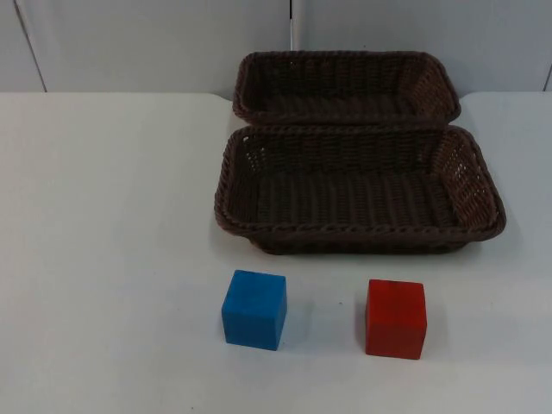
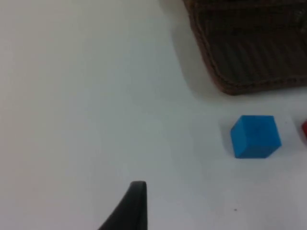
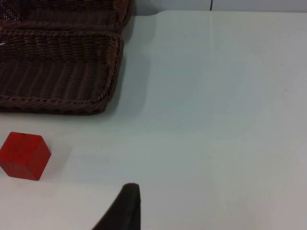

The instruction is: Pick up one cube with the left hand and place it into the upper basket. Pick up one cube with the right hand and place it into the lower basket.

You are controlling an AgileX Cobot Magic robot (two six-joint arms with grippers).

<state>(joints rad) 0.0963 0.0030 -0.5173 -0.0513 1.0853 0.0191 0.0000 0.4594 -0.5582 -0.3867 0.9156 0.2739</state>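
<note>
A blue cube (image 1: 254,309) and a red cube (image 1: 396,317) stand side by side on the white table, in front of two dark brown wicker baskets. The lower basket (image 1: 362,231) lies just behind the cubes, and the upper basket (image 1: 345,55) touches its far side. Both baskets hold nothing. My left gripper (image 2: 136,191) hangs over bare table, well to the left of the blue cube (image 2: 255,136). My right gripper (image 3: 128,194) is above bare table to the right of the red cube (image 3: 24,155). Neither gripper touches anything.
The lower basket's corner (image 2: 249,86) is close behind the blue cube. In the right wrist view the lower basket (image 3: 57,103) and upper basket (image 3: 72,14) sit behind the red cube. Wide bare table lies on both sides, ending at the grey wall (image 1: 129,43).
</note>
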